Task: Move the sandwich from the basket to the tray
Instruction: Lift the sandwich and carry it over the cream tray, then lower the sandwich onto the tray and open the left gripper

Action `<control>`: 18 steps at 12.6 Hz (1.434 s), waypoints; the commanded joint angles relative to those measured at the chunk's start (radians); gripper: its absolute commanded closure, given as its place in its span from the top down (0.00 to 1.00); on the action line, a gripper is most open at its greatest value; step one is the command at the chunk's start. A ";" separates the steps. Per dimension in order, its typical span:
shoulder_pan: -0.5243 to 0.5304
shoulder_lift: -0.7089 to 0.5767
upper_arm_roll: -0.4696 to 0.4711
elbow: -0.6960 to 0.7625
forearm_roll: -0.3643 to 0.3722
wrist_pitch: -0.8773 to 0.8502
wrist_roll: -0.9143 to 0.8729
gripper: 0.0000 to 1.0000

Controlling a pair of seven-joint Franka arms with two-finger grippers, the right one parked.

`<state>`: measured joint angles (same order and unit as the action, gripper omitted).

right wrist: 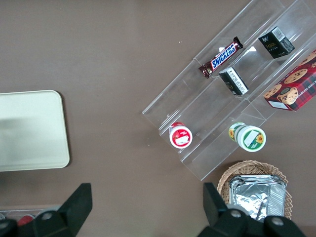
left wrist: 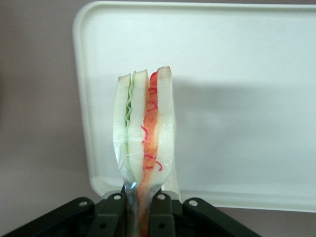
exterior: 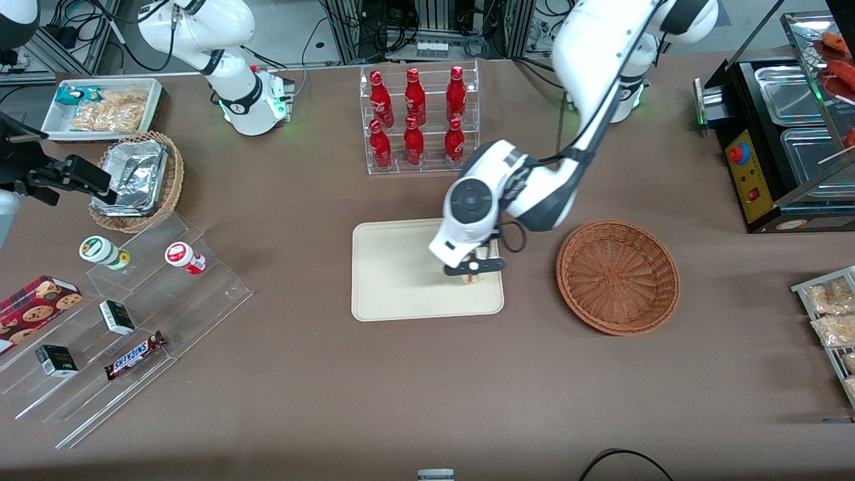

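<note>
Fingers (left wrist: 114,212) clamping sandwich (left wrist: 145,143) over tray (left wrist: 247,59)

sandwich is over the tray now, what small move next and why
Probably lower a little, then open. The gripper is shut on the triangular white-bread sandwich above the flat cream rectangular tray; the round reddish-brown wicker basket is empty. Contact with the tray cannot be told.

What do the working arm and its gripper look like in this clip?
The working arm has glossy white rounded shells with dark grey-black joint sections and a round dark cap on its wrist housing. A thin black cable runs along it and loops near the wrist. The gripper, over the tray, is black, and its fingers are matt black with silver screw heads at the base.
</note>
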<state>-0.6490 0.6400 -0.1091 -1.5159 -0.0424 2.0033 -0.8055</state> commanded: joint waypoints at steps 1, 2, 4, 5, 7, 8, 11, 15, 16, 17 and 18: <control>-0.053 0.088 0.013 0.094 -0.004 0.049 -0.058 0.00; -0.064 0.116 0.013 0.126 -0.005 0.052 -0.061 0.00; -0.075 0.157 0.013 0.178 -0.005 0.052 -0.061 0.00; -0.077 0.176 0.013 0.196 -0.004 0.054 -0.060 0.00; -0.081 0.194 0.013 0.210 -0.001 0.055 -0.049 0.00; -0.083 0.196 0.013 0.210 0.002 0.058 -0.047 0.00; -0.080 0.205 0.013 0.227 0.004 0.060 -0.037 0.08; -0.081 0.187 0.014 0.232 -0.002 0.052 -0.061 1.00; -0.081 0.166 0.014 0.230 0.004 0.048 -0.052 1.00; -0.080 0.144 0.014 0.224 0.006 0.046 -0.047 1.00; -0.080 0.110 0.014 0.220 0.007 0.043 -0.049 1.00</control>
<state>-0.7161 0.8115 -0.1067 -1.2886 -0.0420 2.0669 -0.8500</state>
